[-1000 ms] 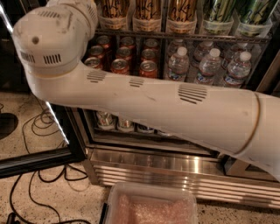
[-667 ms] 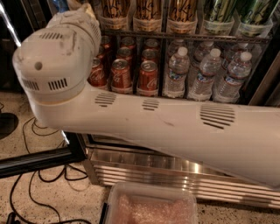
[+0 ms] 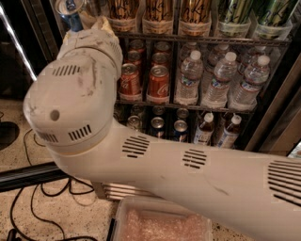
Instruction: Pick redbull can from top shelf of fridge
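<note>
The redbull can (image 3: 70, 12), blue and silver with a silver lid, hangs tilted at the top left, just left of the top shelf (image 3: 211, 40) of the fridge (image 3: 277, 108). My gripper (image 3: 96, 26) sits right under and beside the can, at the end of my big white arm, and appears shut on its lower part. My wrist hides most of the fingers. The top shelf carries tall gold cans (image 3: 160, 14) and green cans (image 3: 235, 14) in clear tubs.
The rack below holds red cola cans (image 3: 157, 84) and water bottles (image 3: 221, 80); a lower rack holds small cans and bottles (image 3: 204, 129). The open glass door with its light strip (image 3: 14, 42) is at the left. A clear bin (image 3: 160, 221) and cables (image 3: 47, 197) lie on the floor.
My arm has moved down and slightly right across the view. The gripper end with the tilted redbull can has come into view at the top left.
</note>
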You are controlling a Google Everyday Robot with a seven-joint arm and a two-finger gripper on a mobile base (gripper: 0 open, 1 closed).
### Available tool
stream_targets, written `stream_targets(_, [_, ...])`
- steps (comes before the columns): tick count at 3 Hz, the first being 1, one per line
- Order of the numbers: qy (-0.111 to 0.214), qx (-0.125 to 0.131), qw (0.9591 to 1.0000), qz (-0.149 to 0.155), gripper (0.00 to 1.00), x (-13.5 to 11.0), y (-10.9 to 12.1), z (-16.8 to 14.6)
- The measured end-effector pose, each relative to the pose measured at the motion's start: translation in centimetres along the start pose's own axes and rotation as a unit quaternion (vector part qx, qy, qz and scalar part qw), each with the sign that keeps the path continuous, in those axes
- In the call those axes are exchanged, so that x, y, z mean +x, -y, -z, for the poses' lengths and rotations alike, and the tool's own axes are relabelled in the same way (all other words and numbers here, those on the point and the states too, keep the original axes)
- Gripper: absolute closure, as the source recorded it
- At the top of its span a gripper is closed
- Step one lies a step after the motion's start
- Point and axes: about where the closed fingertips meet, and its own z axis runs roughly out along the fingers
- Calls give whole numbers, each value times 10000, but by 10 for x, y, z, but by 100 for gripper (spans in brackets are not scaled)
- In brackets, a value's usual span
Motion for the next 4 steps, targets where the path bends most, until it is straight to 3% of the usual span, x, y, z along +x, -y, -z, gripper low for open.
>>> stream_targets(1, [0, -1, 10000, 0, 100, 0, 0, 0])
stream_targets(2, [-13, -183, 9998, 98, 100, 0, 3, 4])
stream_targets(3, [-25, -508, 9987, 26, 100, 0, 9, 18])
stream_targets(4, [-42, -756, 9970, -189, 100, 9, 35, 23])
